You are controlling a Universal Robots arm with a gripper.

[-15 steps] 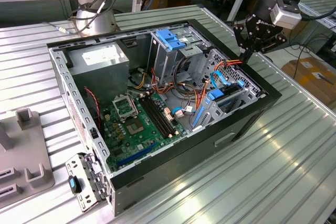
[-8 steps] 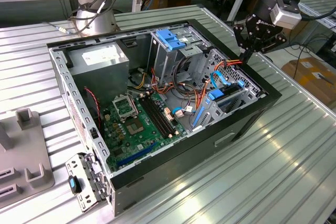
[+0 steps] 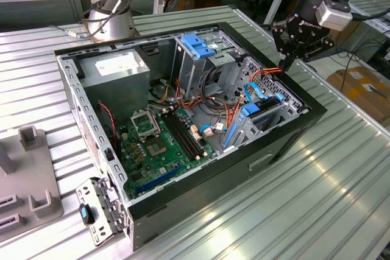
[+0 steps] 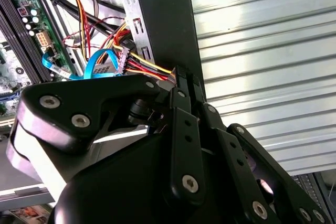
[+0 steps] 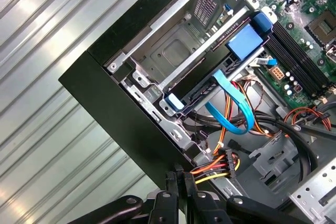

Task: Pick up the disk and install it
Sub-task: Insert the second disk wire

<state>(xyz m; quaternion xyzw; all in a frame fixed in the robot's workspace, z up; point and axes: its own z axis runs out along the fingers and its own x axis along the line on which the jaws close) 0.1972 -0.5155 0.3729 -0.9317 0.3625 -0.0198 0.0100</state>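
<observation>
Your gripper point(image 3: 287, 60) hovers at the case point(image 3: 286, 144) rim, fingers clenched around the power plug point(image 5: 224, 160) with its red and yellow wires. The disk point(image 3: 261, 114) sits in the bay beside it, blue frame showing.

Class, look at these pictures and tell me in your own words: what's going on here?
A robot arm is working at an open computer case that lies on a ribbed metal table. Its claw is down at the case's corner on the exterior view's right, and appears closed on a bundle of red, yellow and orange wires. A flat, blue-edged drive, apparently the disk, sits in the metal bay just beside it, not in the claw.
</observation>
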